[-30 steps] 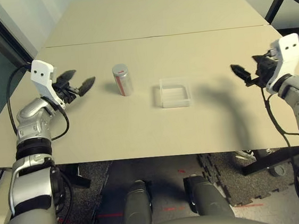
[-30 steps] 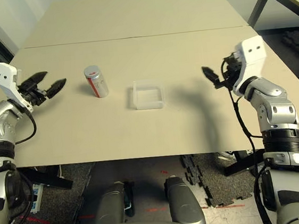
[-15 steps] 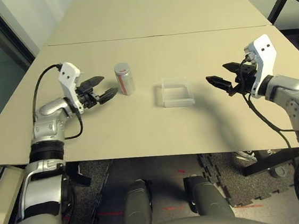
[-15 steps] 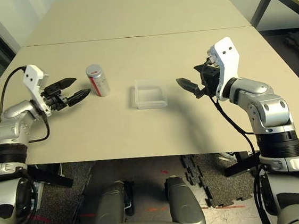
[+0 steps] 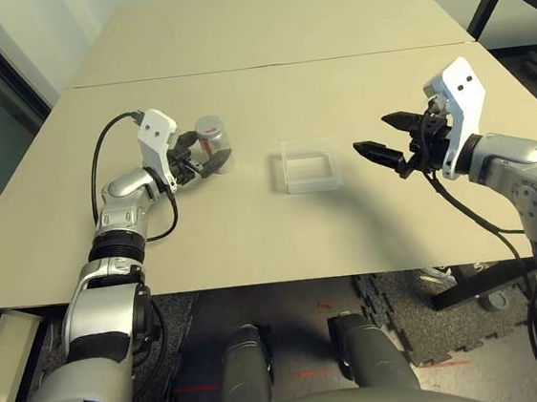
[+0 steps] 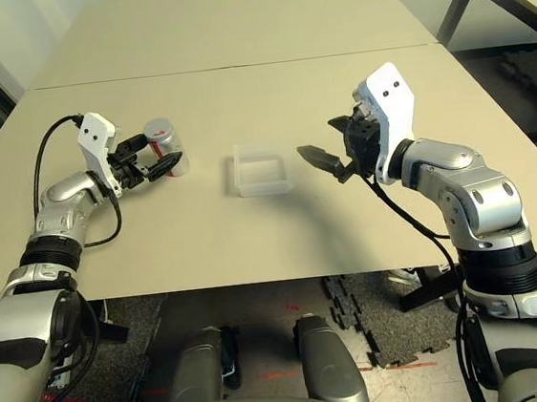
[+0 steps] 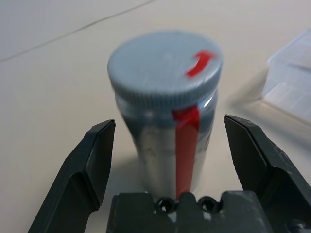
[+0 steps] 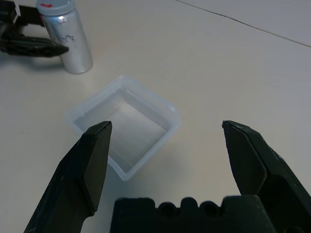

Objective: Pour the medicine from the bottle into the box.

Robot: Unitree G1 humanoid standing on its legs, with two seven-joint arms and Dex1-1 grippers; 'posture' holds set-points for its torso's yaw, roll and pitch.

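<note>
Bottle bracketed, not yet gripped; a tip-over is the main risk.

The left gripper point(image 7: 165, 160) stands open with its 2 fingers either side of the capped bottle point(image 5: 212, 142), upright toward the table's point(image 5: 253, 231) left edge. Closing off-centre could knock it over. The empty box point(image 5: 308, 165) sits mid-table; the open right gripper point(image 5: 388, 145) hovers just beside it and could nudge it.

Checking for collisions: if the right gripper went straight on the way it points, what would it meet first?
Probably the box: the open right gripper points toward it, with bare table between. The bottle stands farther on.
</note>
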